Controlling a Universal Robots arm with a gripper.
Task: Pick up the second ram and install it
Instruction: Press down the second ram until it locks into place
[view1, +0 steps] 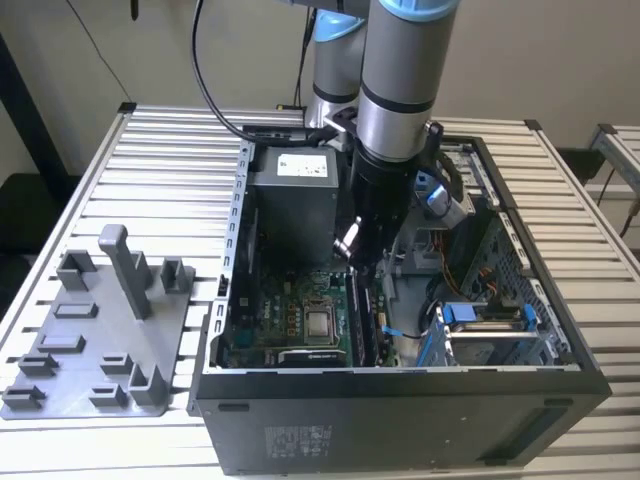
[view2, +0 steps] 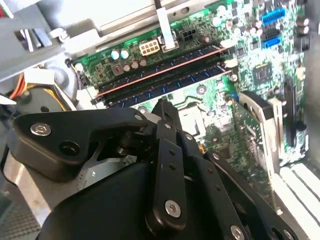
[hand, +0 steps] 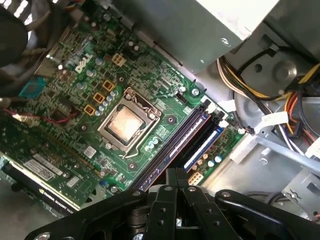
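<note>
The gripper (view2: 162, 106) hangs low inside the open black computer case (view1: 400, 420), its black fingers brought together at the tip with nothing visible between them. In both wrist views the tip (hand: 177, 174) sits just above the row of long memory slots (hand: 200, 147) at the edge of the green motherboard (hand: 75, 75).

The second ram (view2: 170, 80), a long narrow dark circuit-board stick, appears to stand on edge in the slot nearest the fingertips, with another dark stick just beside it. Which of the two is the second I judge only from its nearness to the gripper. Whether the tip touches its upper edge, and whether the end latches have closed, I cannot tell.

Beyond the slots lies the square silver processor socket (hand: 125, 125), and past that a dark expansion card (hand: 45, 175). In the exterior view, the silver and blue robot arm (view1: 400, 90) reaches straight down beside the grey power-supply box (view1: 295, 200). The grey plastic fixture tray with upright posts (view1: 90, 340) rests on the slatted metal table (view1: 170, 150), well apart from the case on the exterior view's left, and carries no stick.

By my reading, picking up is over and seating is in hand. That calls for straight, even downward pressure along the stick's top edge, with the board kept square in its slot so that neither end rides up.
</note>
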